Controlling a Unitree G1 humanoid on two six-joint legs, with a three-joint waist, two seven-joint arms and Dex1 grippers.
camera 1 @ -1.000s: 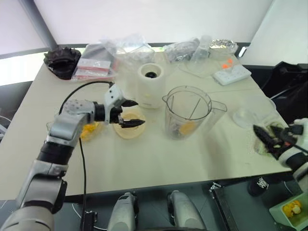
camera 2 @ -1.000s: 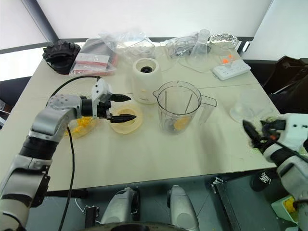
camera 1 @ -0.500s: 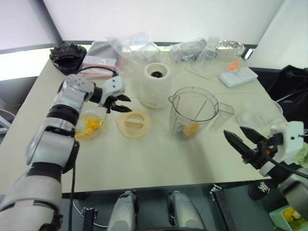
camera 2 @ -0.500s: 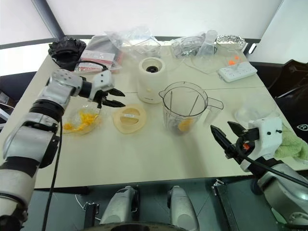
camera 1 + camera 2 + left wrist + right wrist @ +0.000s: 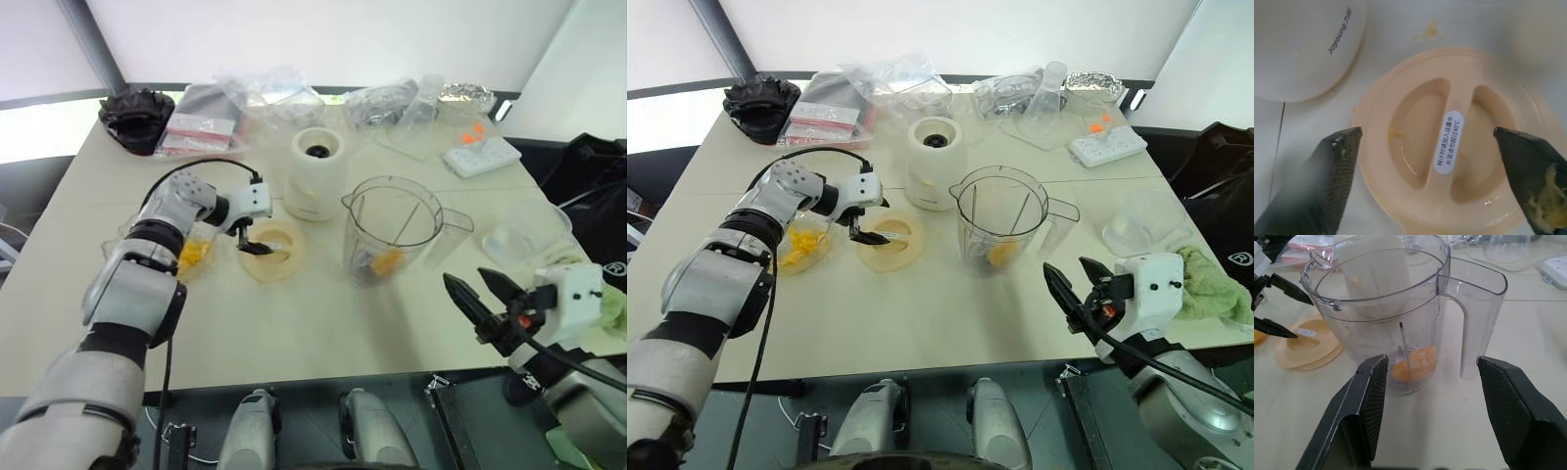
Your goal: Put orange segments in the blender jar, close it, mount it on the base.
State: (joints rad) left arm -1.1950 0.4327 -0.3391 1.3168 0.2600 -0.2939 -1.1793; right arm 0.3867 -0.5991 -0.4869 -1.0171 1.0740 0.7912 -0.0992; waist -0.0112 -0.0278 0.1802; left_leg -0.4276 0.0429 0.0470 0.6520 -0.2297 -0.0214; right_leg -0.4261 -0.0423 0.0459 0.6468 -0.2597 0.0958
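On the table (image 5: 294, 323), the blender jar (image 5: 392, 230) stands upright at centre with orange segments (image 5: 1413, 364) at its bottom. At its 11 o'clock sits the base (image 5: 315, 171); at its 9 o'clock lies the pale lid (image 5: 1454, 142) — the left gripper (image 5: 257, 242) hangs over it, fingers spread, holding nothing. At the jar's 4 o'clock the right gripper (image 5: 1070, 287) points toward it, jaws apart and empty.

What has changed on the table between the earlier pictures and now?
The left gripper has come down over the pale-yellow lid, its jaws open on either side of it, holding nothing. The right gripper has come in from the table's edge toward the blender jar, open. The jar, the lid and the base stayed in place.
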